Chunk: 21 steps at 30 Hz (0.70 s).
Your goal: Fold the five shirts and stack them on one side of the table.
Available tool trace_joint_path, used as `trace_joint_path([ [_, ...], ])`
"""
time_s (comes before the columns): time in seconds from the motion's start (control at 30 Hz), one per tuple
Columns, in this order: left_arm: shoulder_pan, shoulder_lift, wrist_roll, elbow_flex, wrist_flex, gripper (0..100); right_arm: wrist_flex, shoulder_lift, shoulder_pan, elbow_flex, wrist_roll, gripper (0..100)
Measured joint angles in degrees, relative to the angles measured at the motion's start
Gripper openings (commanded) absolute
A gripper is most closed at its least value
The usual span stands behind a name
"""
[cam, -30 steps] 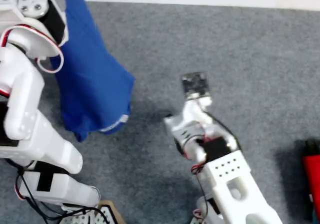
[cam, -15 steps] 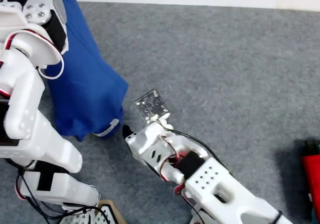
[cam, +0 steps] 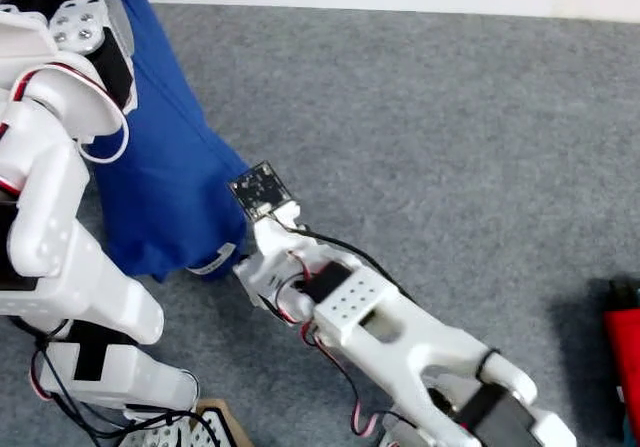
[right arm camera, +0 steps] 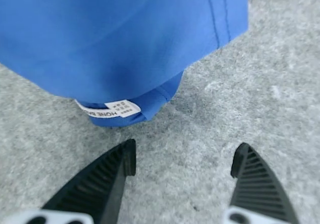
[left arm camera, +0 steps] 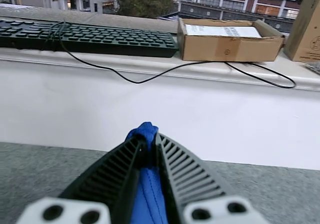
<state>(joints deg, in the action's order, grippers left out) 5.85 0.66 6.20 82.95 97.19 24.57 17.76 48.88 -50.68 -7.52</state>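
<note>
A blue shirt (cam: 165,157) hangs from the upper left of the high view, and its lower hem rests on the grey table. My left gripper (left arm camera: 148,145) is shut on a bunch of its blue fabric, held up above the table. In the right wrist view the shirt's hem (right arm camera: 135,58) with a white label (right arm camera: 107,108) lies just ahead of my right gripper (right arm camera: 186,156). That gripper is open, low over the table, with nothing between its fingers. From above, the right arm (cam: 350,312) stretches from the lower right to the shirt's lower corner.
A red object (cam: 625,352) sits at the right edge of the grey table (cam: 450,117). The left arm's white body (cam: 60,227) fills the left side. Behind the table a ledge holds a keyboard (left arm camera: 85,33) and a cardboard box (left arm camera: 230,39).
The right arm has swung left across the table, ending at the shirt's lower hem. The hanging shirt has shifted slightly left with the left arm.
</note>
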Motion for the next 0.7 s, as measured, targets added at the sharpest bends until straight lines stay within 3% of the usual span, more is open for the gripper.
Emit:
trace_joint_path([
  [0.7,3.4,4.7,0.2,0.0,0.0,1,-4.2,-23.4,0.0,18.1,0.0,30.3],
])
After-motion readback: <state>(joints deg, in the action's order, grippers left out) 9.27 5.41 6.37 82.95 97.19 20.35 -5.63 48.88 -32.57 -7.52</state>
